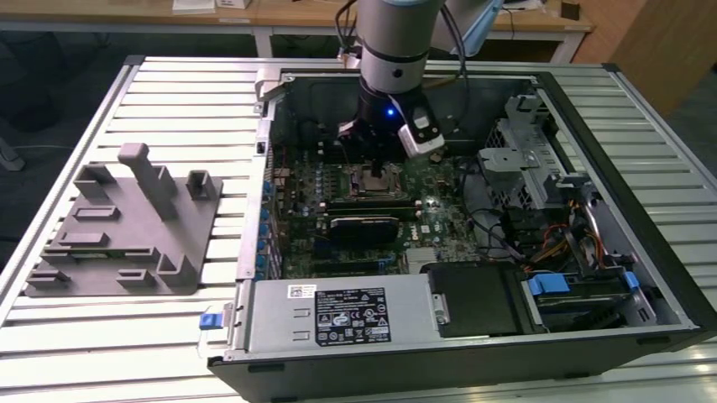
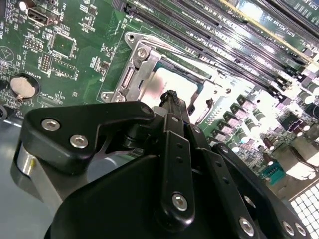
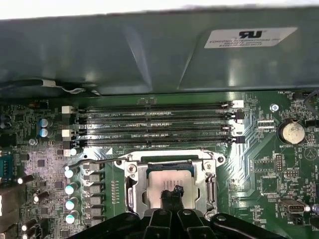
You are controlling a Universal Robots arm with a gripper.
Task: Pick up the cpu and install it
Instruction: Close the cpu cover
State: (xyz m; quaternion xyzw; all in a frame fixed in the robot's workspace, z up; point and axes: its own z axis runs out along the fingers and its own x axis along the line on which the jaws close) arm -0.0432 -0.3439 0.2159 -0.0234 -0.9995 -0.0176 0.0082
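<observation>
The small flat square cpu with a silvery-beige top (image 3: pixel 158 180) lies level inside the hinged silver metal socket frame (image 3: pixel 133 174) on the green motherboard (image 3: pixel 269 167). In the second wrist view the same cpu (image 2: pixel 182 83) sits within that frame (image 2: pixel 135 69). The black gripper (image 3: pixel 172 191) stands right over the chip with its slim fingers drawn together into one narrow tip, nothing pinched between them. In the second wrist view that tip (image 2: pixel 169 95) lies over the chip's near edge, and whether it presses on the metal cannot be told. Beside the socket run four long black memory slots (image 3: pixel 154 124), and a round silver coin battery (image 3: pixel 291 132) sits further off on the board. In the exterior view the grey arm (image 1: pixel 392 46) comes down from twelve o'clock into the open black computer case (image 1: pixel 471 365), with the gripper (image 1: pixel 375 161) low over the board near the case's middle. A black rectangular block (image 1: pixel 361 225) lies at six o'clock from the socket, and a silver power-supply box with a white label (image 1: pixel 336 315) fills the case's edge toward six o'clock. Well apart, at nine o'clock from the case, a grey plastic holder with upright posts (image 1: pixel 123 231) rests on the pale slatted metal table (image 1: pixel 180 88).
</observation>
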